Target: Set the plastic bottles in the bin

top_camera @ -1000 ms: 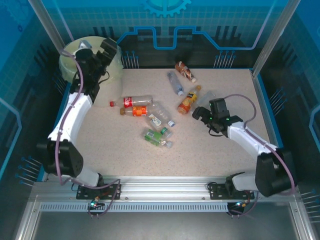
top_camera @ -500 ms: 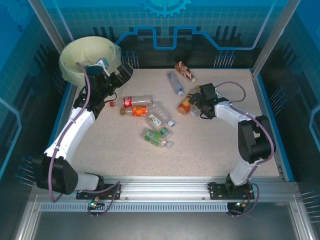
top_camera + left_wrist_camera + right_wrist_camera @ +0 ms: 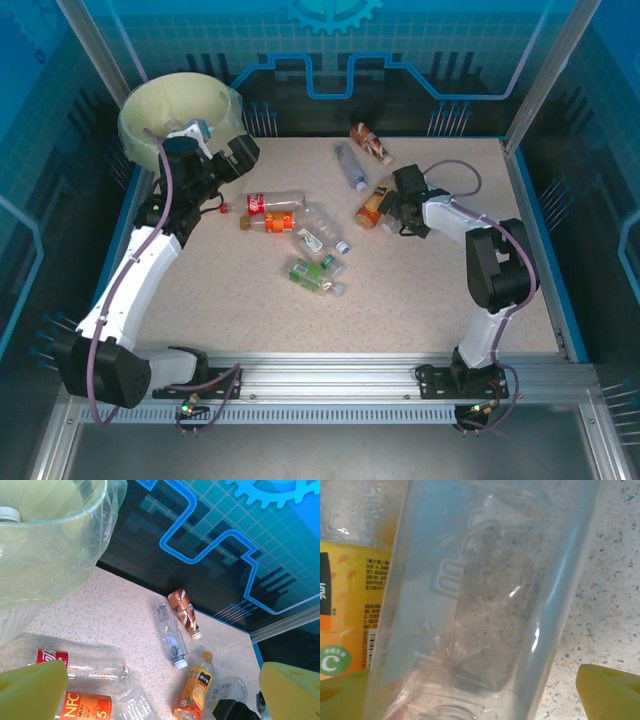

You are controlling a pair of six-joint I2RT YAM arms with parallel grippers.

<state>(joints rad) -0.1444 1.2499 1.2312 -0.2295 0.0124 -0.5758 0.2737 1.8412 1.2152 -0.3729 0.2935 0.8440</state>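
The bin [image 3: 165, 105] stands at the far left corner, also in the left wrist view [image 3: 50, 545], with a white cap [image 3: 9, 514] inside it. Plastic bottles lie on the table: brown [image 3: 371, 143], clear blue-labelled [image 3: 350, 166], orange juice [image 3: 375, 203], red-labelled [image 3: 270, 203], orange-labelled [image 3: 272, 222], green [image 3: 312, 272]. My left gripper [image 3: 240, 152] hangs open and empty beside the bin, its yellow pads [image 3: 30, 692] wide apart. My right gripper [image 3: 393, 207] is open astride a clear bottle [image 3: 485, 595] lying against the juice bottle [image 3: 350, 595]; the right pad [image 3: 612, 690] stands off it.
The table has a raised blue rim [image 3: 525, 215] and dark walls behind. Another clear bottle [image 3: 322, 236] lies in the middle cluster. Bare speckled tabletop [image 3: 420, 300] lies in front of the bottles and to the right.
My left arm has swung off the bin toward the table. My right arm has reached farther out to the juice bottle, its jaws now around the clear bottle.
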